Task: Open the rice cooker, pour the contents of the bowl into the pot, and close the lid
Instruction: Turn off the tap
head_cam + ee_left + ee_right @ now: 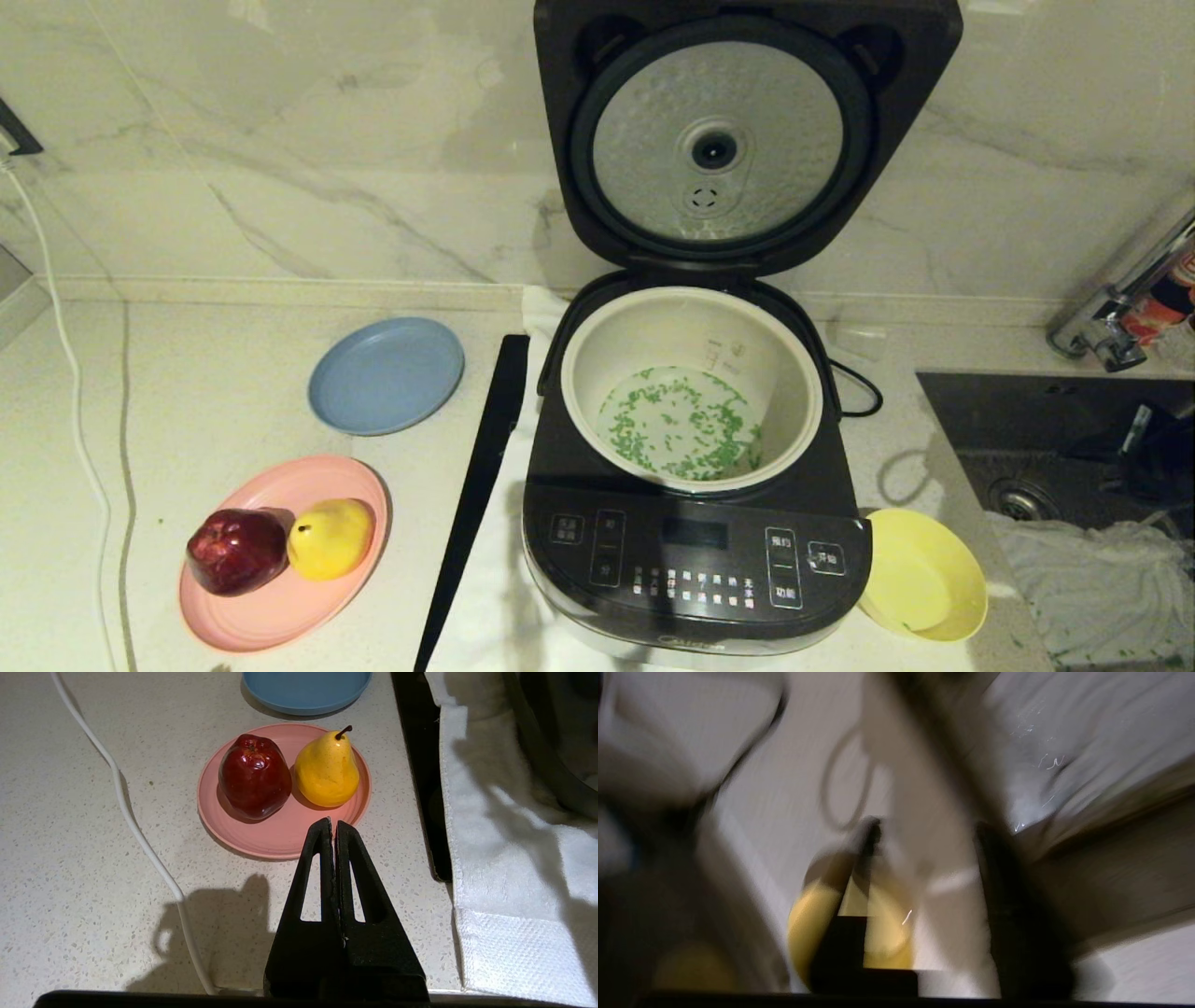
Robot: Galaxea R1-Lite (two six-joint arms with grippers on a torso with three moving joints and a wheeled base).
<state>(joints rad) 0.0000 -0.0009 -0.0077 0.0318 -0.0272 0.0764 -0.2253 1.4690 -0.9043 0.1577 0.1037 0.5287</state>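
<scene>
From my remote seat, the rice cooker (pixel 695 523) sits at the tabletop's centre with the lid (pixel 719 140) swung fully upright at 12 o'clock, its dimpled silver plate facing me. The pot (pixel 691 387) is seated inside, and the contents (pixel 681 425), green chopped bits, lie scattered across its bottom. The bowl (pixel 924 574) rests on the tabletop (pixel 215 392) at the cooker's 4 o'clock, touching or just beside its front corner, looking empty apart from a speck or two.

By my reading, opening and pouring are done; only closing the lid is left.

The right claw (pixel 924 858) hangs spread open and empty near the bowl, holding nothing. The left claw (pixel 333 826) is pressed closed, empty, parked near the pink plate (pixel 280 840) carrying the apple (pixel 254 777) and pear (pixel 327 770) at the cooker's 8 o'clock.
</scene>
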